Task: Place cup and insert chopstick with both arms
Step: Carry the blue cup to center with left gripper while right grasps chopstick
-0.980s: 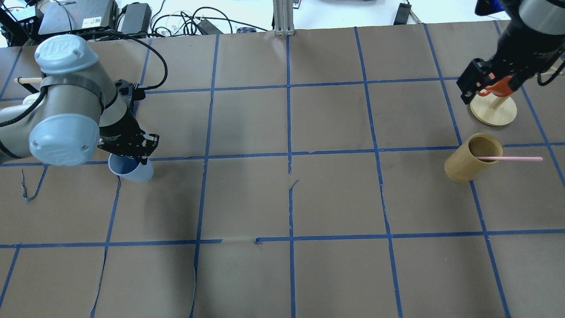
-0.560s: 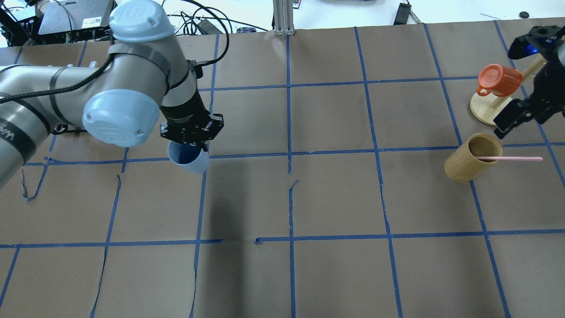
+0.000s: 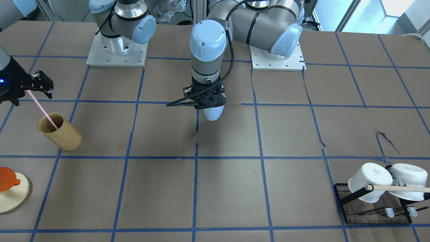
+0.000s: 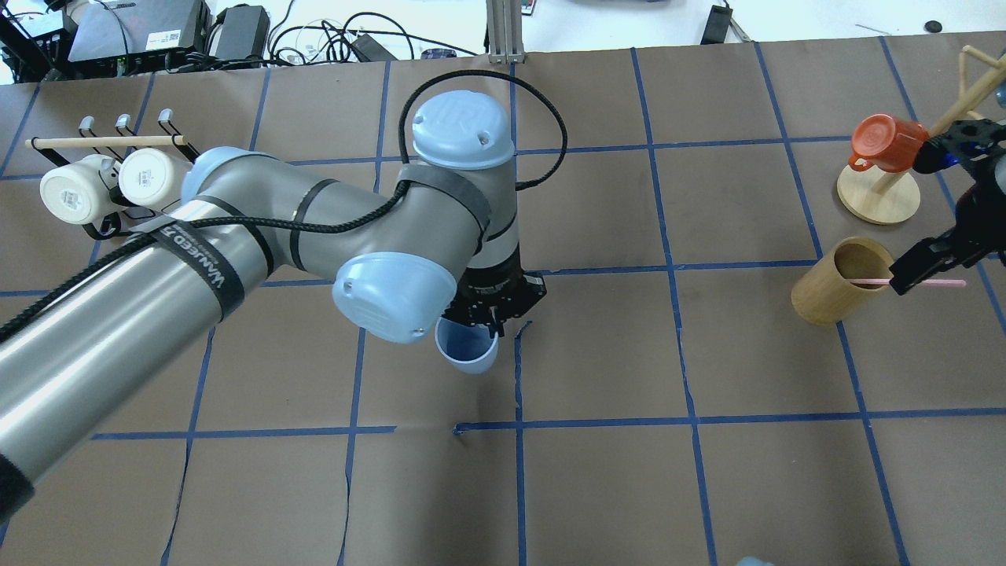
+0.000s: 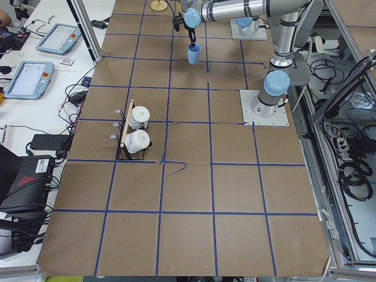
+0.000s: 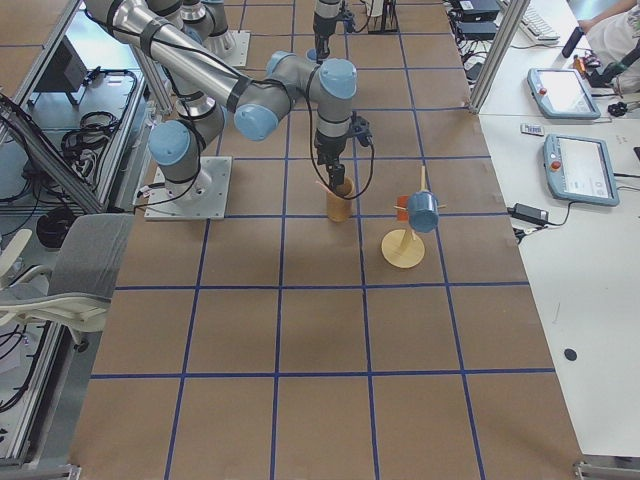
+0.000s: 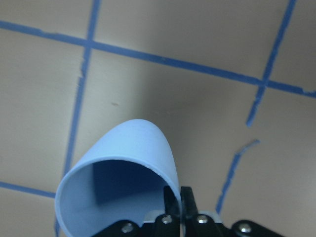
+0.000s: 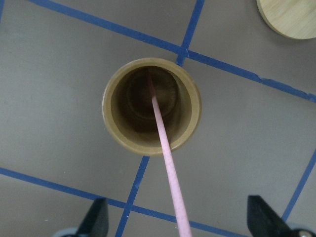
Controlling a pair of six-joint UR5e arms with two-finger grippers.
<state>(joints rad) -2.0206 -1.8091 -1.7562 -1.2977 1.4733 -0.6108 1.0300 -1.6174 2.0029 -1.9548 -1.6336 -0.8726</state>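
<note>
My left gripper is shut on the rim of the light-blue cup and holds it near the table's centre, well above the paper. The left wrist view shows the fingertips pinching the cup's wall. The cup also shows in the front view. The pink chopstick leans in the tan wooden cup. My right gripper is open at the stick's upper end. In the right wrist view the chopstick passes between the spread fingers, apart from both.
An orange mug hangs on a wooden stand behind the wooden cup. Two white mugs hang on a black rack at the far left. Blue tape lines grid the brown paper.
My left arm has carried the blue cup from the table's left side to near the centre. My right gripper has moved from the orange mug's stand to the chopstick's upper end.
</note>
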